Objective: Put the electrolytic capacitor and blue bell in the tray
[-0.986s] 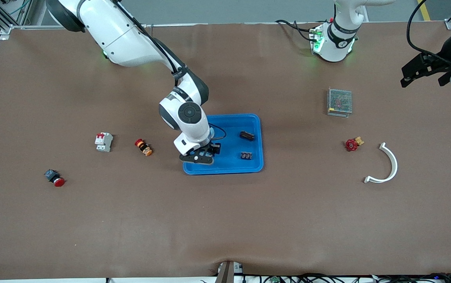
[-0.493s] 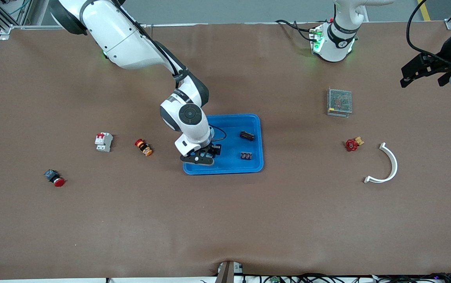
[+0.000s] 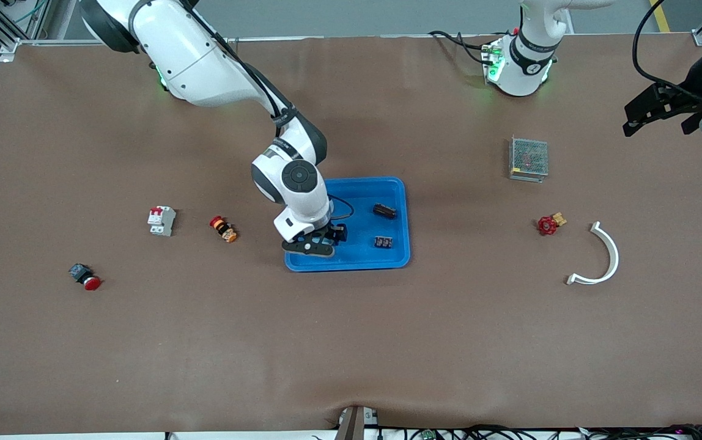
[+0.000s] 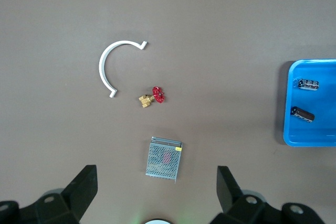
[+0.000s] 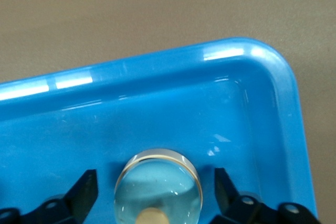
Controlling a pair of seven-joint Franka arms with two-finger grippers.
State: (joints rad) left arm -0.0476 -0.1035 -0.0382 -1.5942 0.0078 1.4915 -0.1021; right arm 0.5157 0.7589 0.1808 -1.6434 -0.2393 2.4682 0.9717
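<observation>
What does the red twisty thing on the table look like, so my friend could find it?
Start at the big blue tray in the middle and go toward the left arm's end of the table, past the metal mesh box. Nearer the front camera than that box, beside the white curved strip, lies a small brass valve. Its round red handwheel sets it apart.
</observation>
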